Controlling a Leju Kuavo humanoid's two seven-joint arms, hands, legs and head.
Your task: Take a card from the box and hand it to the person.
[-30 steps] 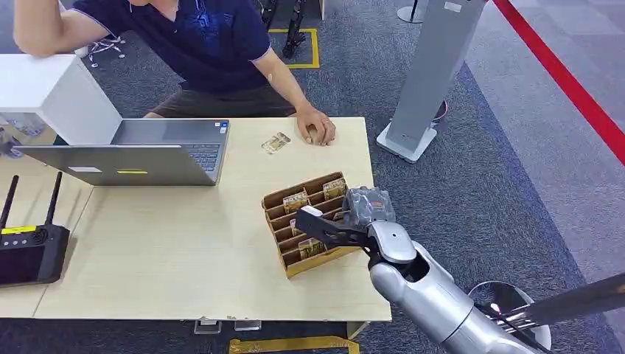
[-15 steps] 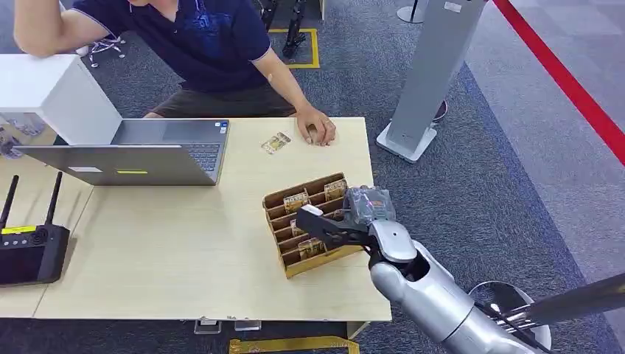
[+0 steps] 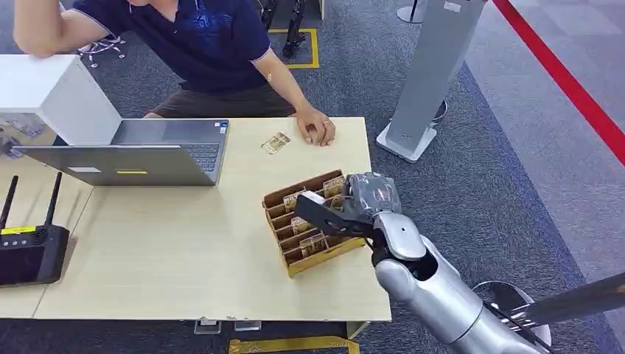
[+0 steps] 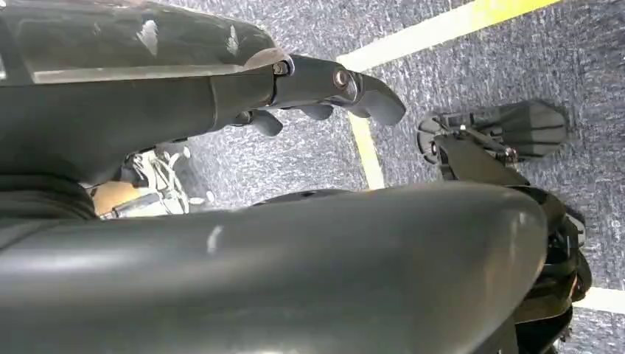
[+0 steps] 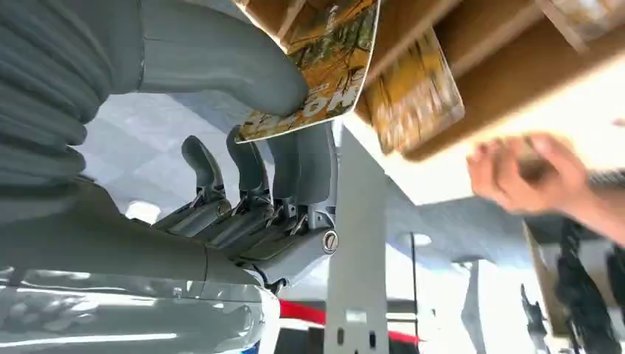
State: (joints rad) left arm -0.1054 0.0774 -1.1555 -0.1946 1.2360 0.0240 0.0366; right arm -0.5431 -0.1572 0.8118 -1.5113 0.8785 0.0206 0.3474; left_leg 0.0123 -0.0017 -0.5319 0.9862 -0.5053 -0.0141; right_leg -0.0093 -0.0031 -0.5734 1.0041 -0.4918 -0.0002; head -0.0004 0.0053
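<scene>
On the pale wooden desk [image 3: 184, 251], the brown cardboard slotted box [image 3: 284, 203] sits directly under the robot's right hand [image 3: 346, 210], with several cards upright in its compartments. The right wrist view shows that hand's thick grey thumb pressed on one yellow-and-green printed card [image 5: 324, 66], the darker fingers curled behind it, so the card is pinched. The card is tilted, its far edge close against the box's cardboard walls; whether it has fully cleared its slot I cannot tell. So the pick looks made or nearly made, and the lift clear and the handover are left.

Beyond the hand, across the desk, a small loose card [image 3: 276, 142] lies flat near the person's hand [image 3: 317, 131], which rests on the desk edge, knuckles down, not held out to receive.

The left hand [image 4: 324, 81] hangs by the floor, well away from the desk, its fingers loosely apart with nothing in them.
</scene>
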